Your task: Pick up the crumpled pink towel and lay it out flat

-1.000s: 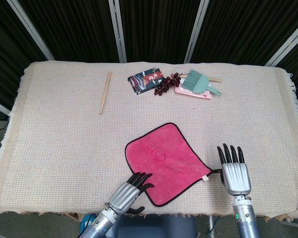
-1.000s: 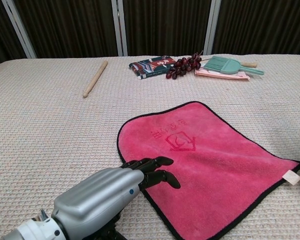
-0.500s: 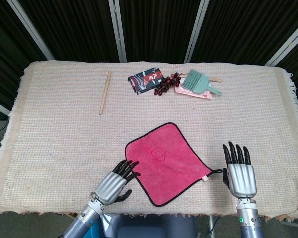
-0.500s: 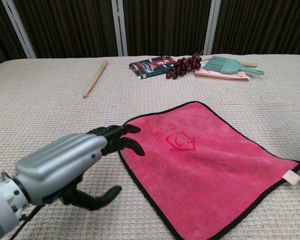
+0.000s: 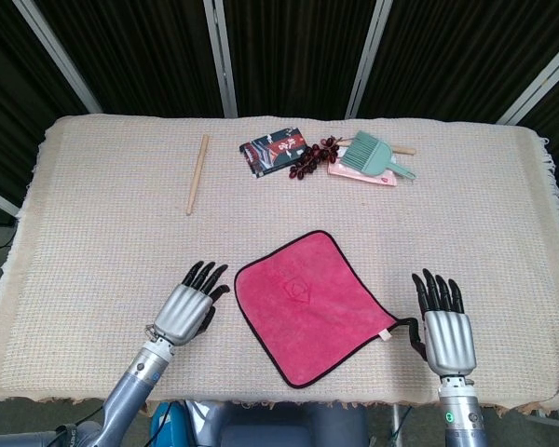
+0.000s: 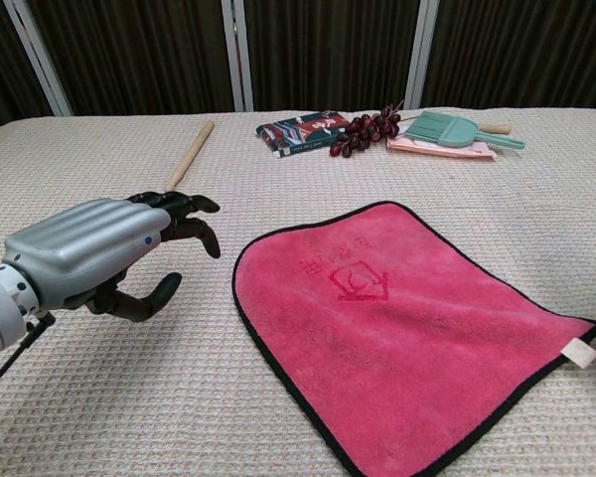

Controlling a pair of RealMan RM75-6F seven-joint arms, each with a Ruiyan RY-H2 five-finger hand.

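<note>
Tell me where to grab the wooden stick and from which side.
Grip the stick near its middle, from above, fingers closing across its width. It lies flat on the table cloth, long and thin, with bare cloth on both sides. The left hand is probably the better choice, being open and on that side.

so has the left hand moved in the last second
Yes. The left hand has slid to the robot's left, off the pink towel, and now sits clear of its black-trimmed edge.

towel (image 5: 309, 304) — between left hand (image 5: 188, 308), right hand (image 5: 444, 327)
</note>
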